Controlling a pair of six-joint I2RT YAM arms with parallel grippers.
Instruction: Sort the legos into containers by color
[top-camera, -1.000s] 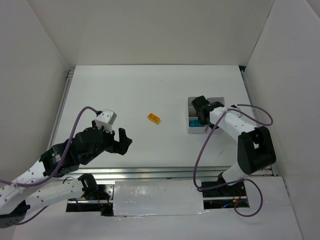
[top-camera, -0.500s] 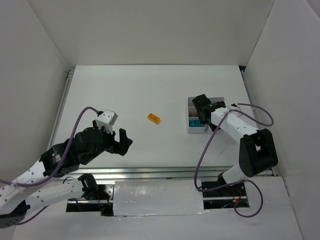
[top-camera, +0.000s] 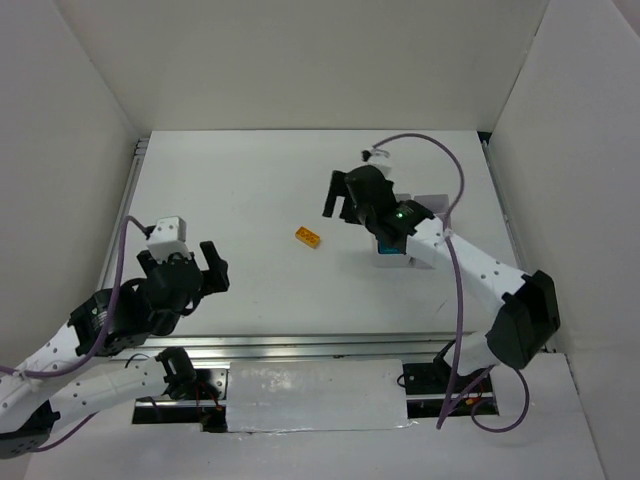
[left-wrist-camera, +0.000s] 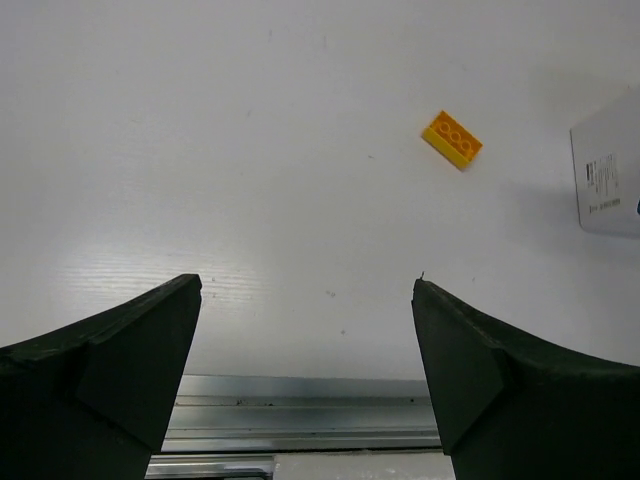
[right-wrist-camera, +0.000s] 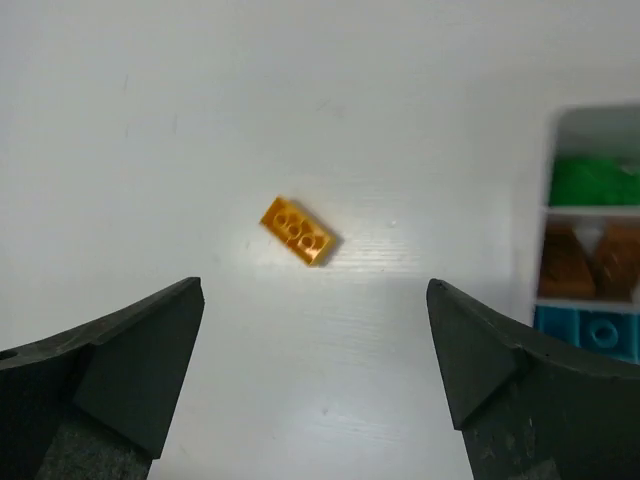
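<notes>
One orange studded lego (top-camera: 308, 237) lies flat on the white table, also seen in the left wrist view (left-wrist-camera: 451, 139) and the right wrist view (right-wrist-camera: 296, 230). The white tray of containers (top-camera: 432, 202) sits to its right, half hidden under my right arm. Its near column (right-wrist-camera: 553, 210) holds green legos (right-wrist-camera: 595, 181), orange-brown legos (right-wrist-camera: 588, 262) and teal legos (right-wrist-camera: 592, 331). My right gripper (top-camera: 342, 205) (right-wrist-camera: 315, 285) hangs open and empty between the tray and the orange lego. My left gripper (top-camera: 205, 275) (left-wrist-camera: 305, 285) is open and empty near the table's front left.
A metal rail (left-wrist-camera: 300, 405) runs along the table's near edge just below the left gripper. White walls enclose the table on three sides. The tray's labelled side (left-wrist-camera: 605, 180) shows at the right edge of the left wrist view.
My right gripper has opened, lifted out of the tray and swung left toward the orange lego. My left arm has pulled back to the left.
</notes>
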